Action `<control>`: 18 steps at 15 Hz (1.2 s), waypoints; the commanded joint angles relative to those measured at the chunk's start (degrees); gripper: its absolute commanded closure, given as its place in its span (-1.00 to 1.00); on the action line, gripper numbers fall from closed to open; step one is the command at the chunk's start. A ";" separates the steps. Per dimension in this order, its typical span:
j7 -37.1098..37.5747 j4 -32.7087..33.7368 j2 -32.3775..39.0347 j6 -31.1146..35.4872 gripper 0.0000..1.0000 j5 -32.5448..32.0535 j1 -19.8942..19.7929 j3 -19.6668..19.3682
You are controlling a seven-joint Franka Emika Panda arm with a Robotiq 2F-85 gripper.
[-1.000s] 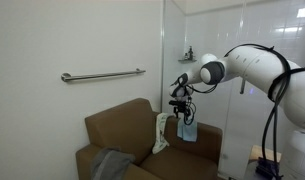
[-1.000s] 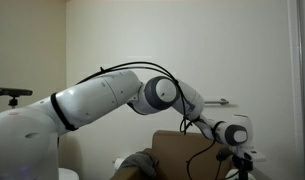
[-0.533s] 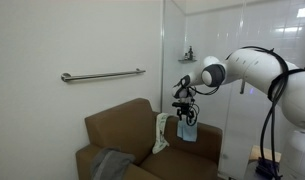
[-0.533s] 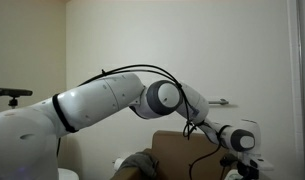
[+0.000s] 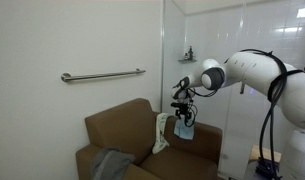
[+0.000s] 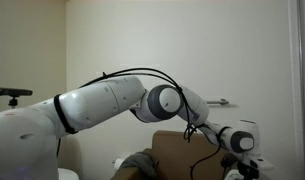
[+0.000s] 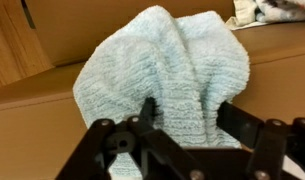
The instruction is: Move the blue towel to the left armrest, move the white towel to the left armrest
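One fold of the blue towel (image 7: 162,80) sits between the hand's closing fingers. Released off-centre, it may slide off the armrest (image 5: 206,135).

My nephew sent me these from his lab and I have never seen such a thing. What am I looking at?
The big white machine is a robot arm with a two-fingered claw at its tip. Two of the pictures come from cameras standing in the room. In one of them the arm fills most of the frame. The third comes from a camera on the robot's wrist, looking down past the claw. The furniture is a brown armchair. The claw is closing on a light blue towel over one armrest. A white towel hangs beside the backrest, and a grey cloth lies on the other armrest. A metal rail is fixed to the wall.
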 commanded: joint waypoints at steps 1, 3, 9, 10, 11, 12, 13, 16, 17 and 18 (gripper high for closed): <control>1.12 -0.10 0.42 2.88 0.29 1.51 -0.22 0.82; 0.90 -0.32 0.43 3.41 0.56 1.50 -0.17 1.00; -0.29 -3.33 -1.01 4.46 0.95 1.07 0.63 2.24; -0.78 -4.88 -2.00 5.10 0.89 0.94 1.02 2.41; -1.60 -7.03 -3.35 6.03 0.93 0.67 1.62 2.54; -2.36 -9.25 -4.72 6.91 0.93 0.42 2.27 2.78; -2.74 -12.03 -6.30 8.58 0.94 0.11 3.21 2.69; -3.70 -19.50 -10.92 12.04 0.93 -0.42 6.24 2.56; -3.74 -21.87 -12.41 12.98 0.91 -0.56 7.51 2.40; -3.93 -24.26 -13.79 14.01 0.93 -0.65 8.64 2.31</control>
